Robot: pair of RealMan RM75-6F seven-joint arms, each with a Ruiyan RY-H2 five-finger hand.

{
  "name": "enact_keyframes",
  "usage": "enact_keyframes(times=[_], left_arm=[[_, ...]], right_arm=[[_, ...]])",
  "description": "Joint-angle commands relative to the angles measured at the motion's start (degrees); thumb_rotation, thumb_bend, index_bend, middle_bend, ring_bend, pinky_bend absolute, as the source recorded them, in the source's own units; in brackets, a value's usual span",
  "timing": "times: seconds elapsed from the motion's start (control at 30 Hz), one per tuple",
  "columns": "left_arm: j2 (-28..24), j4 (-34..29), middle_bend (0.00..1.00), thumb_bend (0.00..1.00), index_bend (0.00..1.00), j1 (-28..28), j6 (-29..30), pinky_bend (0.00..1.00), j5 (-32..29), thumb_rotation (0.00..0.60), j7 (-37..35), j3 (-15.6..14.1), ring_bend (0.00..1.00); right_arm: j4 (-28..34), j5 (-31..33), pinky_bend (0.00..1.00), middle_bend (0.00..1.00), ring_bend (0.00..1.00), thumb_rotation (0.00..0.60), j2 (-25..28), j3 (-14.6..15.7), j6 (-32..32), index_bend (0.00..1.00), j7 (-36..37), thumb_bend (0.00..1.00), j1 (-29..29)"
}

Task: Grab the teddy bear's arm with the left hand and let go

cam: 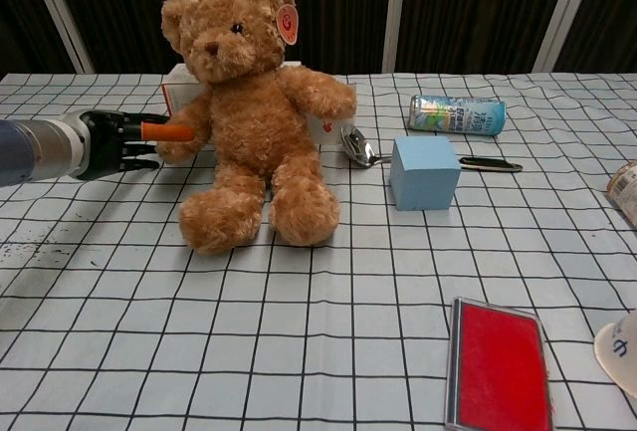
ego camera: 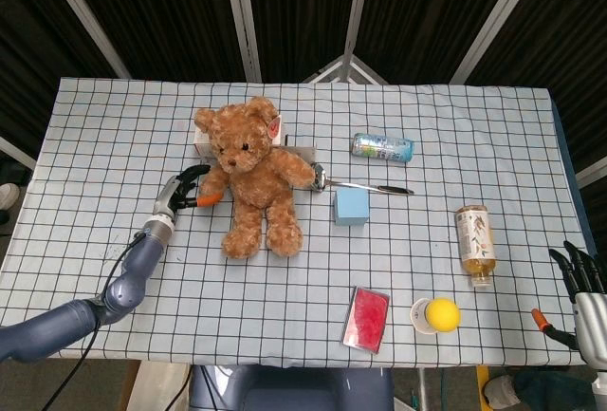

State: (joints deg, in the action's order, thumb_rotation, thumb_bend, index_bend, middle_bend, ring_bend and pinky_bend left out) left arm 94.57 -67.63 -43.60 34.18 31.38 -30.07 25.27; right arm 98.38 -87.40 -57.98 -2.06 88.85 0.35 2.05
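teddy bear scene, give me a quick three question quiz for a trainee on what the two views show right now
1. True or false: the left hand already grips the bear's arm.
2. Which lies nearest the blue cube? A) can B) spoon C) bottle
3. Fill in: the yellow ball sits on a white ____.

Key:
1. False. The hand is at the arm with its fingers apart, the orange thumb tip at the paw, nothing held.
2. B. The spoon lies just behind the cube.
3. Cup.
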Motion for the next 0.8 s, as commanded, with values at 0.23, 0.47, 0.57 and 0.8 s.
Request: enact_keyframes(times=[0.23,0.47,0.57,0.8], left_arm=[[2.94,-0.64,0.30,0.30,0.31,-1.27,8.04,0.00,-0.02,0.600,4.20,0.97,0.00],[3.16,-2.57,0.35,0.39,0.37,-0.77,12.55,0.00,-2.01,0.600,7.34,1.73,0.00],[3.21,-2.90,0.35,0.40,0.36,-0.95,12.73,0.00,-4.24,0.600,9.15,1.97,0.00],[3.61,-2.35,0.28,0.36,0.31,-1.60,11.57,0.00,-7.39,0.600,12.47,1.98,0.00]], right_arm=[[0.11,-0.20,0.00,0.06,0.08,0.600,0.29,0.04,0.36,0.12,0.63,0.22,0.14],[0.45,-0.80,0.00,0.06,0.08,0.600,0.57,0.29,0.53,0.12,1.06,0.22,0.22],[0.53,-0.84,0.00,0.06,0.08,0.600,0.64,0.34,0.47,0.12,1.12,0.22,0.19],[0.55,-0.53,0.00,0.06,0.08,0.600,0.69,0.34,0.17,0.12,1.06,0.22,0.12]])
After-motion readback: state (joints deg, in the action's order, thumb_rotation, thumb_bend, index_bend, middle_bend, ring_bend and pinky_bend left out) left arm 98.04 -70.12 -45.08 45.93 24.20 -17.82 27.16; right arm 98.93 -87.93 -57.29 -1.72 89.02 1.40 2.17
